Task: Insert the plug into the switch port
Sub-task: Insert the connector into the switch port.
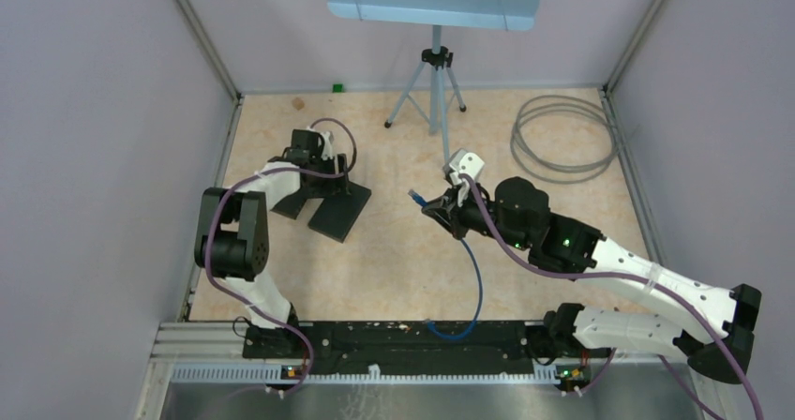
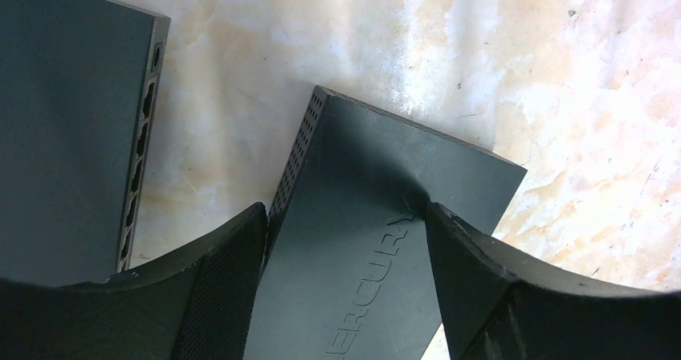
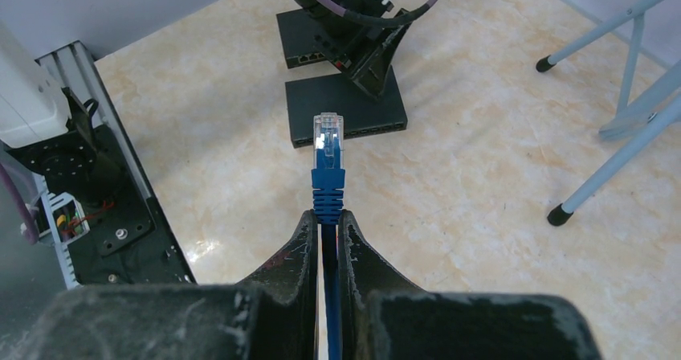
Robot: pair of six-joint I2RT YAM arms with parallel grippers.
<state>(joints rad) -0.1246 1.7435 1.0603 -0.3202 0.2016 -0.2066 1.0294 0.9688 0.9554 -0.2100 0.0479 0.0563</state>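
Two black switches lie at the left. The nearer one reads MERCURY on top. My left gripper is shut on it, one finger against its vented side, the other over its top by the opposite edge. The second switch lies beside it, its port row showing. My right gripper is shut on a blue cable just behind its clear plug. The plug is held in the air, pointing at the nearer switch, well short of it.
A light-blue stand on a tripod is at the back middle; its legs show in the right wrist view. A grey cable coil lies at the back right. A small green block sits by the back wall. A black rail runs along the near edge.
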